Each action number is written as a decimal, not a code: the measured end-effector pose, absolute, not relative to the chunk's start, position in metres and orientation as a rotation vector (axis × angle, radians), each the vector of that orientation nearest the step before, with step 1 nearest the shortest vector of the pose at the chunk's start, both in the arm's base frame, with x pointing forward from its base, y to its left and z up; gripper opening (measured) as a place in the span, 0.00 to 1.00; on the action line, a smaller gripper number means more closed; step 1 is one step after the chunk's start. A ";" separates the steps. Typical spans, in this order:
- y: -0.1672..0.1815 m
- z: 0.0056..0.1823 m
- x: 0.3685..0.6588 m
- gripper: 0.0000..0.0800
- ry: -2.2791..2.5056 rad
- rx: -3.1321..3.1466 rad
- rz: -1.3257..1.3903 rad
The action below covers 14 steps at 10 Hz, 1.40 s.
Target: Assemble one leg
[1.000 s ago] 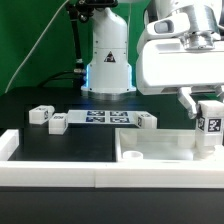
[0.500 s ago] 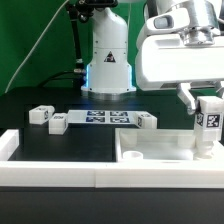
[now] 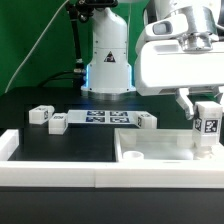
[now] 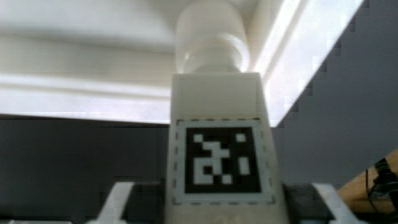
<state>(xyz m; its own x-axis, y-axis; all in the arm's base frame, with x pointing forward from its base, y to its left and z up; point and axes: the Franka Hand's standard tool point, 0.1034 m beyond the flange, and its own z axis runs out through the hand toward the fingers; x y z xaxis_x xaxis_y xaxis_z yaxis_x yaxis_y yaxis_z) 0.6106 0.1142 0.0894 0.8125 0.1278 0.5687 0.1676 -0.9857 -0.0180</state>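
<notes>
I see the leg [image 3: 208, 128] upright: a small white post, black-and-white tag on its side, lower end at the tabletop's [image 3: 165, 148] corner on the exterior view's right.

Exterior view: I see both fingers [image 3: 186, 100] of the gripper [image 3: 203, 107]. Below them, the foot of the leg [image 3: 207, 128] blends into the white panel [image 3: 160, 143], so seating is unconfirmed. Wrist view is blurred: the leg [image 4: 222, 140] is cropped at the fingertips, and the brown object [image 4: 381, 186] beside them is unidentifiable.
</notes>
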 end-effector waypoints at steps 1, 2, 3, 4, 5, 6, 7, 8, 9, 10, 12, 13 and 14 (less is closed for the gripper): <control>0.114 0.087 0.611 0.36 -0.239 -2.928 -0.907; 0.114 0.086 0.611 0.36 -0.239 -2.928 -0.909; 0.112 0.081 0.609 0.36 -0.236 -2.932 -0.899; 0.111 0.076 0.607 0.36 -0.232 -2.937 -0.886; 0.110 0.076 0.608 0.36 -0.232 -2.936 -0.893; 0.110 0.076 0.608 0.36 -0.231 -2.935 -0.897; 0.110 0.076 0.608 0.36 -0.231 -2.935 -0.897; 0.110 0.076 0.608 0.36 -0.231 -2.936 -0.892; 0.110 0.074 0.607 0.36 -0.232 -2.938 -0.882; 0.110 0.074 0.607 0.59 -0.232 -2.938 -0.882; 0.110 0.074 0.607 0.74 -0.232 -2.938 -0.882; 0.110 0.074 0.607 0.80 -0.232 -2.938 -0.882; 0.110 0.074 0.607 0.81 -0.232 -2.938 -0.882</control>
<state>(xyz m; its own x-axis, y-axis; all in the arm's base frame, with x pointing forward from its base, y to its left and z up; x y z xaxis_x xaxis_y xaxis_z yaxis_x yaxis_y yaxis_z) 0.6070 0.1103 0.0741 0.8245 0.1253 0.5519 0.1628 -0.9865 -0.0191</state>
